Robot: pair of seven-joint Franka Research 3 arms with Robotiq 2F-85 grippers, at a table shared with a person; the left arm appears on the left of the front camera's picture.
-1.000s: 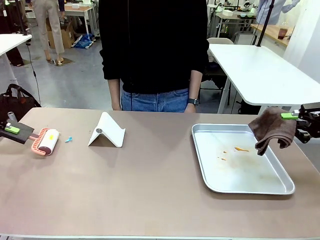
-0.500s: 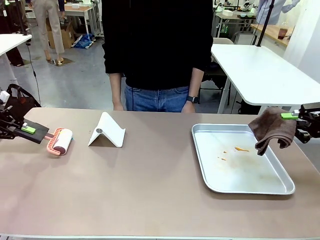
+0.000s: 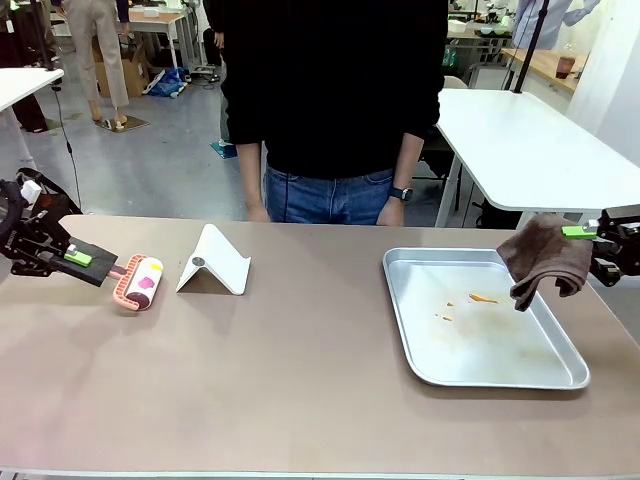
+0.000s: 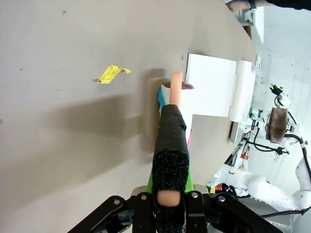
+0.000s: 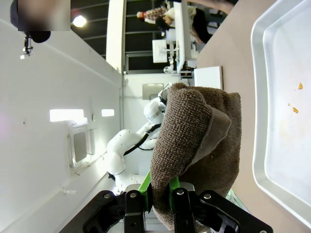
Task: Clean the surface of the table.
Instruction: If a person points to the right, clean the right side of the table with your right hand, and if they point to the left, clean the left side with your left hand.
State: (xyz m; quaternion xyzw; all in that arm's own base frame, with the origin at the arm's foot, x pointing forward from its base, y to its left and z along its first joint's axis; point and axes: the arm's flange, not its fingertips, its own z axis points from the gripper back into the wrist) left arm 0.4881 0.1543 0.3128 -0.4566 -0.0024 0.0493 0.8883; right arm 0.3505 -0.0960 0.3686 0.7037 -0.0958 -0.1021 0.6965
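Two hands are at work on the bench [image 3: 300, 390], the big brown top that runs from side to side in the front view. The left hand [image 3: 85, 262], at 9 o'clock, is squeezed tight on the grip of a pink roller [image 3: 140, 282]. The roller's sticky drum lies on the bench with small coloured bits stuck to it. So the step in hand looks like rolling up litter on the left side. In the left wrist view a yellow scrap [image 4: 111, 74] lies loose on the bench near the roller. I think the next move is to roll over it, pressing down flat. A white stand [image 3: 213, 262] sits just beside the roller, at its 3 o'clock. It would block a long roll that way, so the hand would need to go round it. The right hand [image 3: 588, 236], at 3 o'clock, is closed tight on a brown cloth [image 3: 545, 258]. The cloth hangs in the air over the far right corner of a metal tray [image 3: 500, 350]. Orange crumbs [image 3: 483, 298] lie in the tray. A person [image 3: 330, 90] stands at 12 o'clock, close to the bench edge.
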